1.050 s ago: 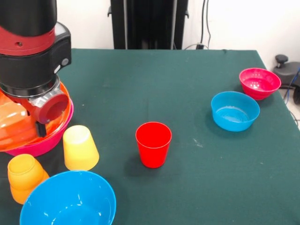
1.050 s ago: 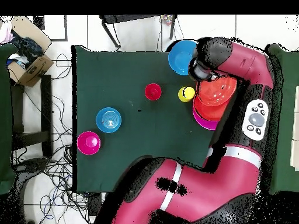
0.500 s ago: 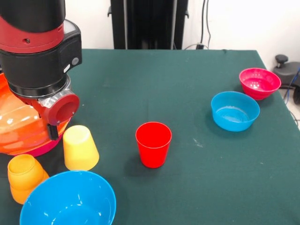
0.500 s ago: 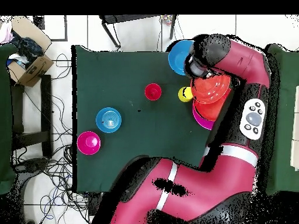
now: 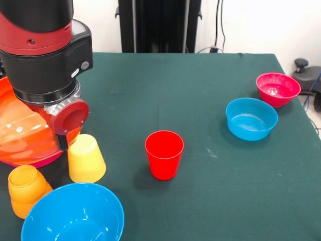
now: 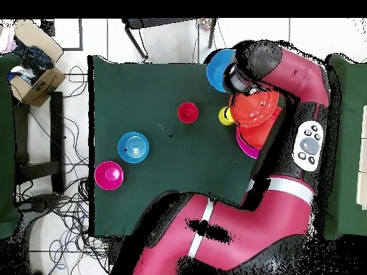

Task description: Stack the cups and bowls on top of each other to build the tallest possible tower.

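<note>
Green table (image 5: 200, 90), centre bare around red cup (image 5: 164, 154); arm (image 5: 45, 60) over orange-red bowl (image 5: 20, 135) at its edge; gripper's grip cannot be told

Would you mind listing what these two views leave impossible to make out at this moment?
- Gripper: both views, hidden beneath the arm's wrist; open or shut cannot be told.
- Orange-red bowl: front view, cut by the left edge and covered by the arm, so any grip on it is unseen.
- Pink bowl: overhead view, only a sliver shows under the orange-red bowl.
- Orange cup: unseen in the overhead view.
</note>
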Robot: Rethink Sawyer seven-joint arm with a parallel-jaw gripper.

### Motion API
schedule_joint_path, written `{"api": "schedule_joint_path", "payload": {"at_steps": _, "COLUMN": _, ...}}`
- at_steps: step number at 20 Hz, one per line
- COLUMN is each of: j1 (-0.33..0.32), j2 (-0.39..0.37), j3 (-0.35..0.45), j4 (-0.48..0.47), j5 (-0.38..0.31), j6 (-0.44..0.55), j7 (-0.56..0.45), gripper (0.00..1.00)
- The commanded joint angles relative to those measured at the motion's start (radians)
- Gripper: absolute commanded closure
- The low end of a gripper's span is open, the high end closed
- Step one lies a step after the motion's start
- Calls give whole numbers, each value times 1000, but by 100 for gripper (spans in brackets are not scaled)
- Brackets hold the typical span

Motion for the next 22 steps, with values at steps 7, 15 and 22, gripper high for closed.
{"api": "schedule_joint_path", "payload": {"at_steps": 7, "j1": 26, "j2": -6, "j3": 33, "j4": 106, "j5": 41, "j6": -1, "j7": 211, "gripper": 100}}
{"api": "schedule_joint_path", "payload": {"at_steps": 15, "j1": 20, "j2": -33, "j3": 26, "j4": 174, "j5": 36, "j6": -32, "j7": 168, "gripper": 0}}
{"api": "schedule_joint_path", "payload": {"at_steps": 22, "j1": 18, "j2": 11, "j3": 13, "j4": 73, "j5": 43, "j6": 46, "j7": 177, "gripper": 0}}
